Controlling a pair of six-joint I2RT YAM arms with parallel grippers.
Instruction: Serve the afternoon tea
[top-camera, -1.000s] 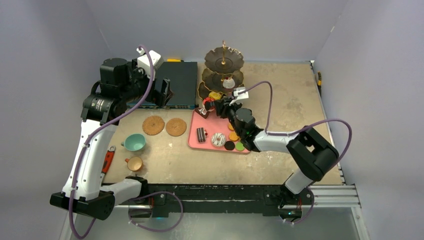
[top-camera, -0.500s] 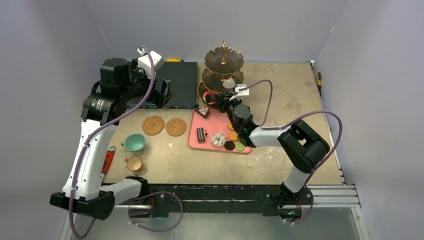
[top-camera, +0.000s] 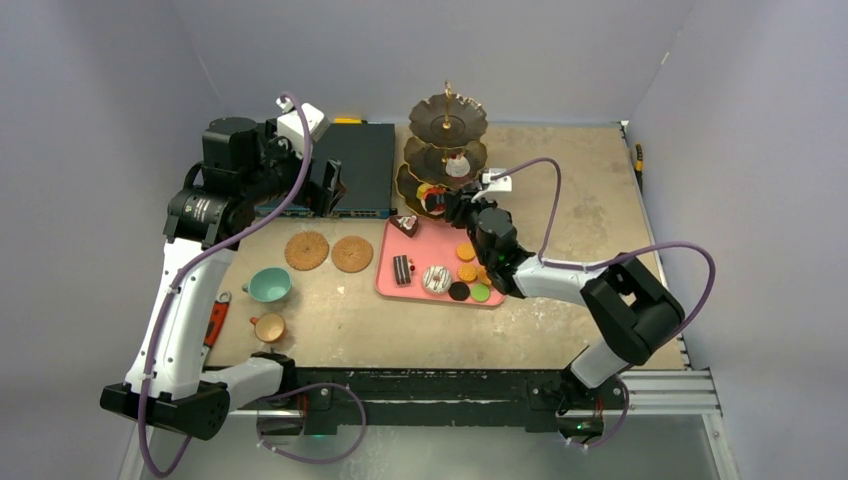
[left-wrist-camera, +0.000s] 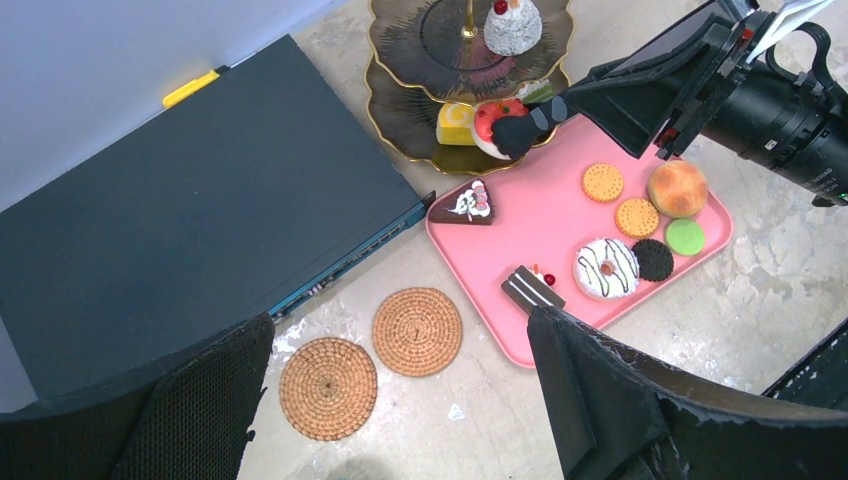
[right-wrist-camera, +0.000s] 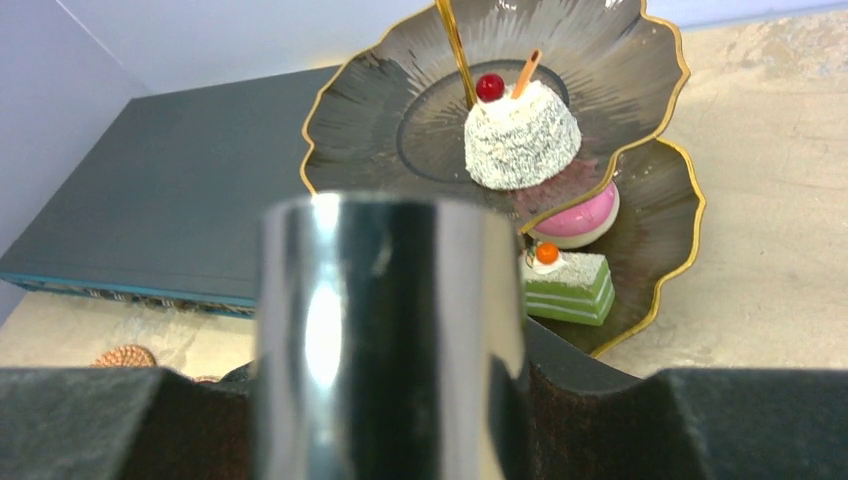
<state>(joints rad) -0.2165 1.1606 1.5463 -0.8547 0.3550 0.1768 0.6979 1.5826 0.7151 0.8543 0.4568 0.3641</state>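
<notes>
Right gripper (top-camera: 460, 208): jaws partly closed on the shiny handle end of the black tongs (left-wrist-camera: 520, 128). The tong tips are at a red cake (left-wrist-camera: 487, 120) over the near rim of the bottom tier. Cannot tell whether the cake is pinched or already resting on the plate.

Left gripper (left-wrist-camera: 400, 430): spread wide, holding nothing, hanging high over the far-left part of the worktop above the dark box (top-camera: 355, 165).

The three-tier stand (left-wrist-camera: 400, 115) is at the middle of the far edge.
- Middle tier: a white frosted cake (right-wrist-camera: 522, 135).
- Bottom tier: a yellow cake (left-wrist-camera: 455, 122) just beside the red one, a pink macaron (right-wrist-camera: 575, 222) and a green layered slice (right-wrist-camera: 568, 285).

The pink tray (left-wrist-camera: 560, 215), mid-worktop, has a donut (left-wrist-camera: 605, 268), biscuits, a bun and chocolate pieces unserved. The teal cup (top-camera: 268, 285) and tan cup (top-camera: 269, 327) sit near the left edge, off the two coasters (top-camera: 307, 250).

Risks, as I judge them:
- The red cake sits at the very rim, so an early or crooked release could roll it off onto the tray.
- The yellow cake is close enough that the tips could shove it on opening.
- The tongs are just in front of the middle tier, and lifting toward it could catch that rim and rock the stand.
- The handle is smooth metal and may twist in the jaws.
</notes>
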